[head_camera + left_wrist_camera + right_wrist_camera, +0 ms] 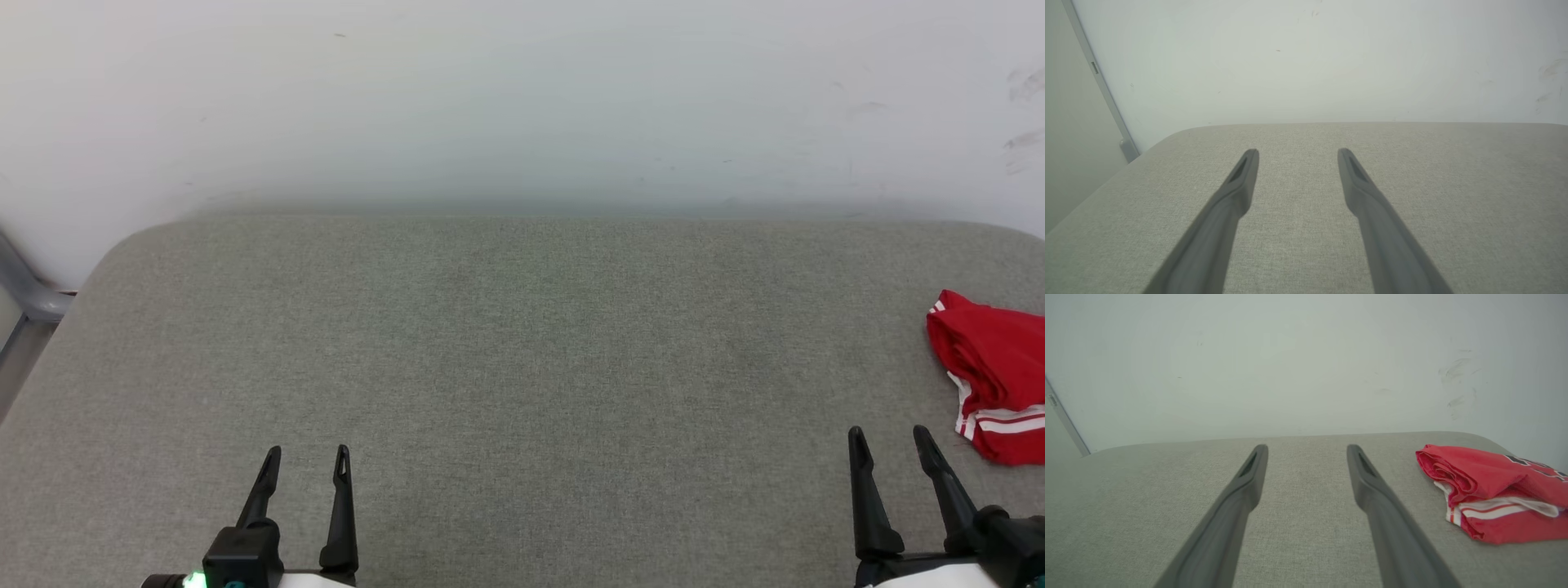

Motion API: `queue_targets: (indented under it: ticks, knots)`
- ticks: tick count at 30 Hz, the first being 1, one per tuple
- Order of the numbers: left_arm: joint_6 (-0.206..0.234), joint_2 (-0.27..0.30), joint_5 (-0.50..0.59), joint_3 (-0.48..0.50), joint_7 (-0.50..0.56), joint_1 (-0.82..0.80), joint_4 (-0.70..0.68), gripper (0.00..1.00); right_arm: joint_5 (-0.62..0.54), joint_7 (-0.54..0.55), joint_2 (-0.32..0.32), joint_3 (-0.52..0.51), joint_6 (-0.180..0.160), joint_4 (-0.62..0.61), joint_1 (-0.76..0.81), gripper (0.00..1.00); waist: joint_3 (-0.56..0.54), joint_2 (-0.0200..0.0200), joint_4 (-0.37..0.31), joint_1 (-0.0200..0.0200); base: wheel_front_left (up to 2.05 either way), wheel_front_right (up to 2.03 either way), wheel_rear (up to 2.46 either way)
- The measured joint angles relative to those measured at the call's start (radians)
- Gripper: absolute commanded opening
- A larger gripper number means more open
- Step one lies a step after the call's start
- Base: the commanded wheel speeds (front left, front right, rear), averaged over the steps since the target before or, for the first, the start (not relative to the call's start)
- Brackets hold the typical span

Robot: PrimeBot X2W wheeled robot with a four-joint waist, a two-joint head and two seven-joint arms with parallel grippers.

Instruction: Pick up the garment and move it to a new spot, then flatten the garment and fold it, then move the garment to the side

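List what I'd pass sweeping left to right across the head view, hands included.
grey metal bar at the left edge → left hand, open → right hand, open → red garment, folded up at the right edge.

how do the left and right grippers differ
The right gripper sits close beside the garment without touching it; the left gripper has bare grey cushion around it. In the head view the right gripper's fingers lean left, while the left gripper's lean slightly right. Both are open, empty and pointing toward the wall.
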Motion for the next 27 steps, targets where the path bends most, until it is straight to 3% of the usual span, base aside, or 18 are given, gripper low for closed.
queue_targets:
  ticks: [12,13,19,27]
  knots:
    - [-0.021,-0.002,-0.002,0.009,0.000,0.004,0.013,1.00,-0.007,0.000,0.005,0.003,0.000,-0.008,0.012,1.00,0.004,0.0000,0.003,0.0001,0.00,0.00,0.00]
    - [-0.021,-0.002,-0.002,0.010,0.000,0.004,0.017,0.00,-0.007,0.000,0.005,0.003,0.000,-0.005,0.012,0.00,0.004,0.0000,0.003,0.0001,0.00,0.00,0.00]
    - [-0.021,-0.012,-0.004,0.010,0.007,0.023,0.077,0.00,-0.006,0.007,0.006,0.004,0.000,0.050,0.022,0.00,0.004,0.0000,0.003,0.0001,0.00,0.00,0.00]
    - [-0.035,-0.013,-0.162,0.024,0.049,0.015,0.096,0.00,0.142,0.045,0.006,0.003,0.000,0.070,0.017,0.00,0.007,0.0000,0.001,0.0001,0.00,0.00,0.00]
